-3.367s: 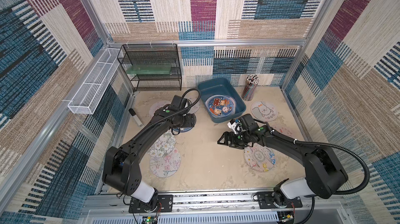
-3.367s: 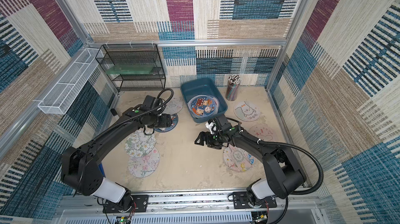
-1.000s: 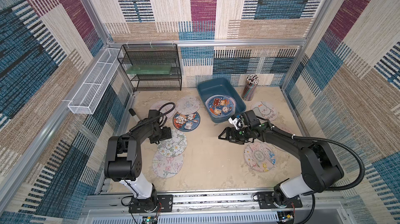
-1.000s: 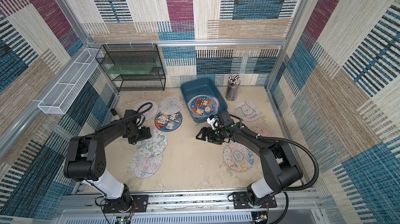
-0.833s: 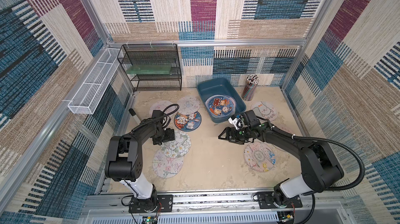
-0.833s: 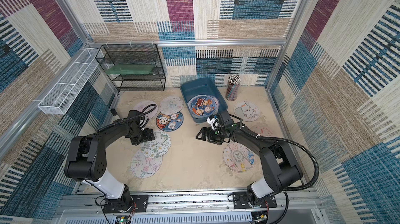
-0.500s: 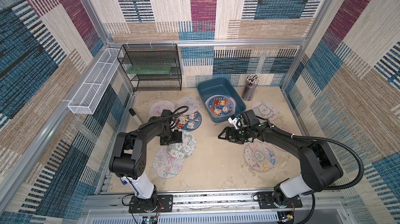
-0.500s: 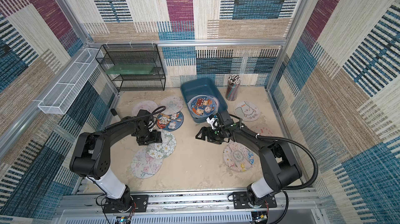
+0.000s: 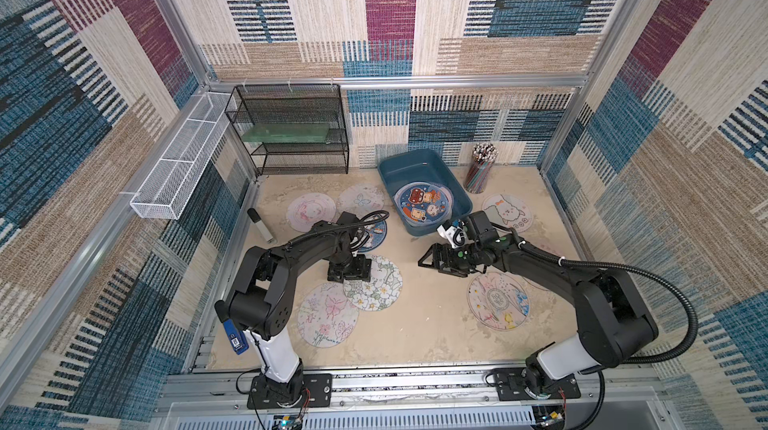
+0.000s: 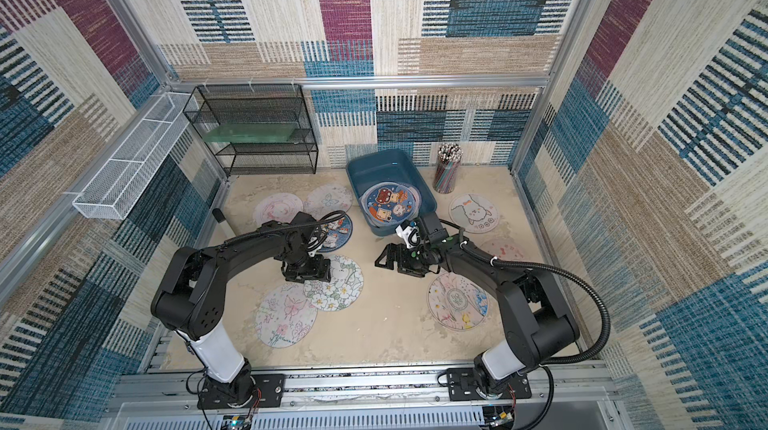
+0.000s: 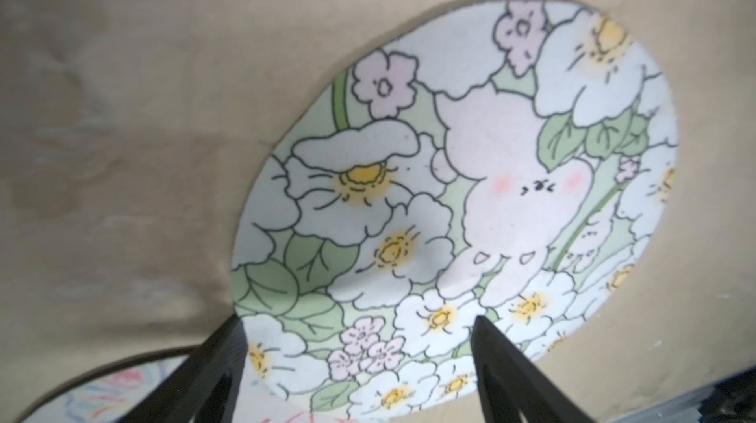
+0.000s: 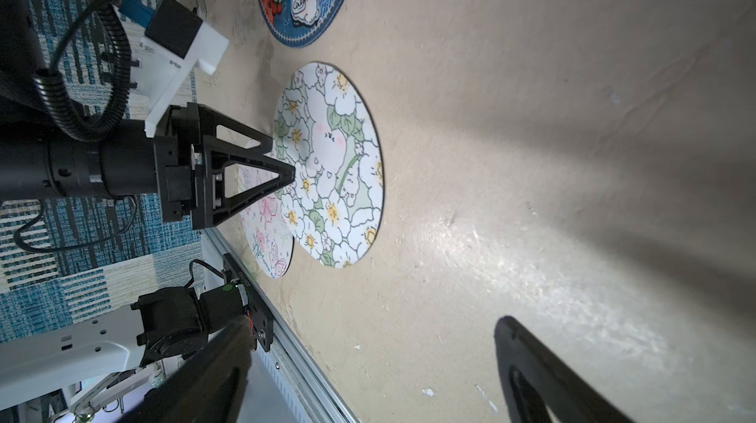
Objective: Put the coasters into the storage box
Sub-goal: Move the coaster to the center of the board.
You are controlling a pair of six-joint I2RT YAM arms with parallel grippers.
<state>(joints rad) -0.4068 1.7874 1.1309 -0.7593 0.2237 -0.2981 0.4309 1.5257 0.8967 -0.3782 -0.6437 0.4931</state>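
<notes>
**1. Storage box.** The teal storage box point(image 9: 415, 163) stands at the far edge of the surface, right of centre, just beside a cup of pencils point(image 9: 480, 170). One dark blue cartoon coaster point(image 9: 423, 204) lies flat inside it, toward the near wall; both top views show this.

**2. Left gripper.** The left gripper point(image 9: 349, 273) points down over the left half of the surface. Its fingers point(image 11: 192, 384) are spread apart and hold nothing. They straddle the edge zone of the flower-and-bunny coaster point(image 11: 450, 204) (contact between the tips and the mat cannot be confirmed). This coaster lies flat and overlaps the far-right edge of the butterfly-and-flowers coaster point(image 9: 326, 317), which lies nearer the front edge. A second dark blue coaster point(image 9: 374, 236) lies just beyond the gripper, partly under the left arm's cable.

**3. Right gripper.** The right gripper point(image 9: 428, 260) hangs above bare surface near the centre, turned on its side and aimed toward the left arm. Its fingers point(image 12: 509, 343) are wide apart and empty.

**4. Other coasters on the surface.**
- A pink coaster point(image 9: 311, 211) and a pale small-butterfly coaster point(image 9: 360, 199) lie toward the far-left corner, in front of the black wire-mesh rack point(image 9: 291, 128).
- A white-animal coaster point(image 9: 507, 213) lies just right of the box.
- A pastel coaster point(image 9: 498, 301) lies beside the right arm, toward the front edge.
</notes>
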